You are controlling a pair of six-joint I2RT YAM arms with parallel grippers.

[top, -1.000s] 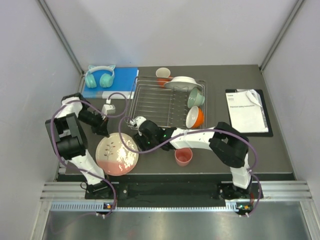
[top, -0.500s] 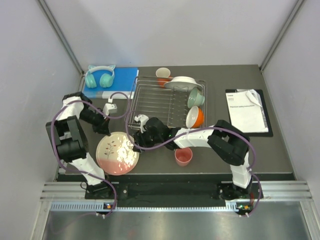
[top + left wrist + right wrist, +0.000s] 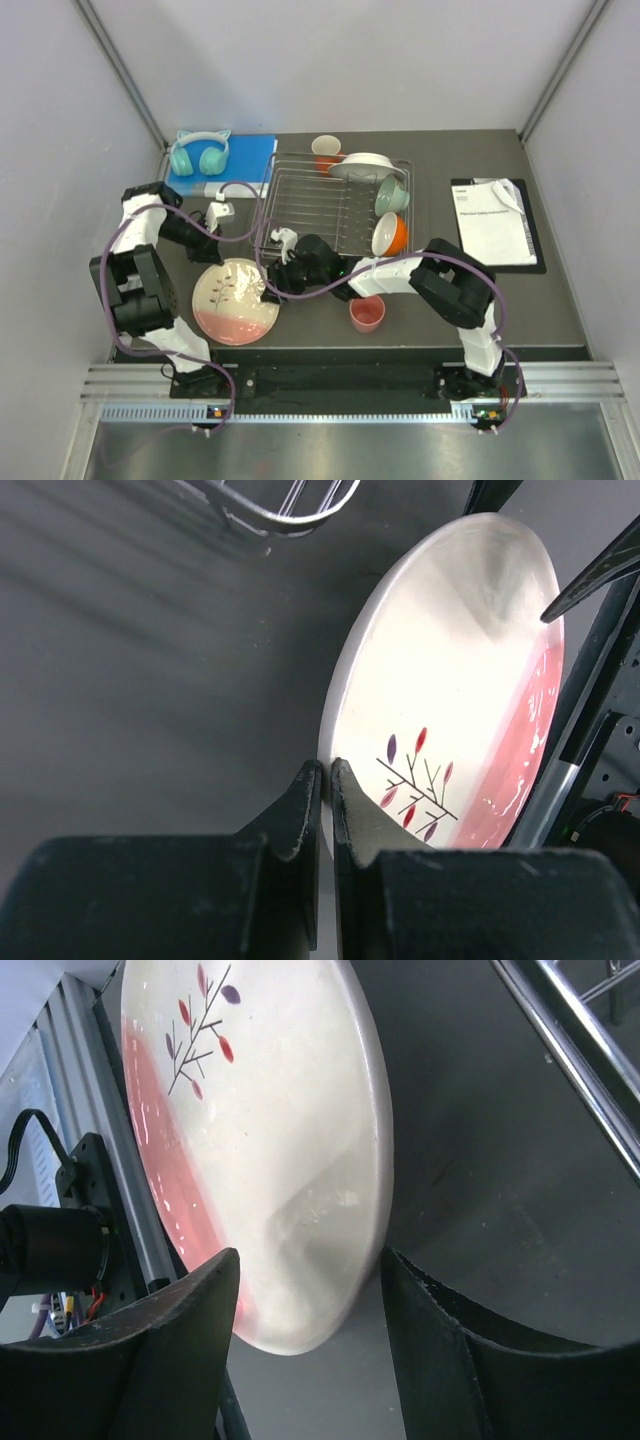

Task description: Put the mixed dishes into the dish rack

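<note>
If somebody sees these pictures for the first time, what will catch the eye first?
First the pink-and-cream sprig plate at the near left of the table: the left gripper pinches its rim, and the open right gripper straddles its right edge. Next the dish rack behind it, with a white plate, a mint-green bowl and an orange bowl at its right end.

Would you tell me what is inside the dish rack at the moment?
A white plate, a mint-green bowl and an orange bowl sit at its right end; the plate hides whatever lies beneath it.
</note>
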